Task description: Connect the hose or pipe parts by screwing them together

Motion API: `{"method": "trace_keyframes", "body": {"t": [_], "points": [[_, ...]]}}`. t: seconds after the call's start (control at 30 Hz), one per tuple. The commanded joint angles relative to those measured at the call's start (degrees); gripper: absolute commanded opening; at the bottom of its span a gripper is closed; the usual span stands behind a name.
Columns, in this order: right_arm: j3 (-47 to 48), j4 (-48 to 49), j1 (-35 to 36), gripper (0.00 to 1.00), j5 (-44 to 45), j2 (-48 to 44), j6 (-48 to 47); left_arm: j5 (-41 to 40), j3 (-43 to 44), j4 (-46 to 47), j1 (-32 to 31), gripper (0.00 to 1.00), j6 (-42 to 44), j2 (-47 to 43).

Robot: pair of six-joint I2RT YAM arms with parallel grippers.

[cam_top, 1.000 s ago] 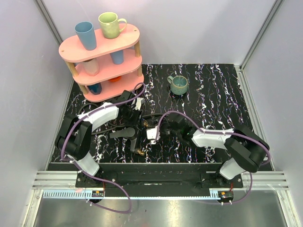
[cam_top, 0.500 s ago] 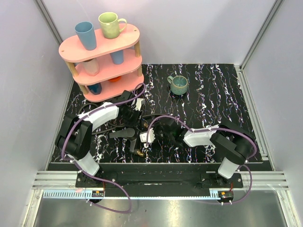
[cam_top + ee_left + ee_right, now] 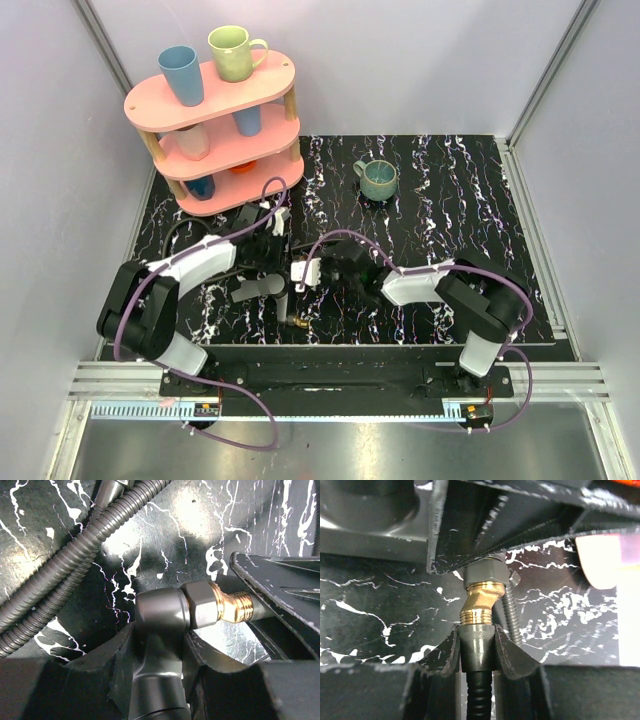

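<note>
My left gripper [image 3: 157, 635] is shut on the dark grey stem [image 3: 160, 612] of the fan-shaped piece [image 3: 256, 288]. Its brass threaded tip [image 3: 232, 606] points right, toward the right gripper's fingers [image 3: 280, 585]. In the right wrist view my right gripper [image 3: 476, 640] is shut on the knurled end fitting [image 3: 477, 647] of a black ribbed hose [image 3: 481, 700]. That fitting's top edge meets the brass thread [image 3: 480, 605], which leans at a slight angle to it. In the top view both grippers, left [image 3: 270, 262] and right [image 3: 318, 270], meet at the mat's near middle.
Ribbed grey hoses [image 3: 75, 565] curl over the black marbled mat [image 3: 450, 220] behind the left gripper. A brass-tipped end [image 3: 297, 322] lies near the front edge. A pink shelf with cups [image 3: 215, 120] stands back left, a teal mug [image 3: 380, 180] at the back.
The right gripper has slid left up to the left gripper and closed on the hose end fitting. The left arm has swung slightly left and toward the front with the stem still in it.
</note>
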Motion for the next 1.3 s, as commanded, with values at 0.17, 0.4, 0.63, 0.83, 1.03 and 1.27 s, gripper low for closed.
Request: {"method": "trace_keyframes", "body": {"t": [0.17,0.4,0.63,0.83,1.03,1.27], "points": [[6.2,10.4,-6.7,0.00,-18.4,3.0,33.0,4.3,-8.2,17.3,-2.4,0.00,-8.0,-8.2],[10.3,8.6,-10.2,0.00,-27.8,5.1,52.0,-4.8,-11.8,22.3,-4.3,0.00,-7.9,-12.5],[10.4,20.2,-14.0,0.00,-38.0,10.4,82.1,-13.6,-13.9,27.5,-6.1,0.00,-7.4,-16.2],[7.3,36.2,-15.0,0.00,-38.8,13.7,101.5,-18.4,-14.2,28.9,-7.5,0.00,-5.4,-16.7],[5.4,26.6,-15.4,0.23,-36.0,10.0,92.7,-16.8,-12.9,24.9,-7.2,0.00,-4.7,-18.0],[3.8,8.5,-15.4,0.57,-32.1,-0.7,66.1,-11.6,-9.3,14.7,-2.9,0.00,-3.4,-17.9]]}}
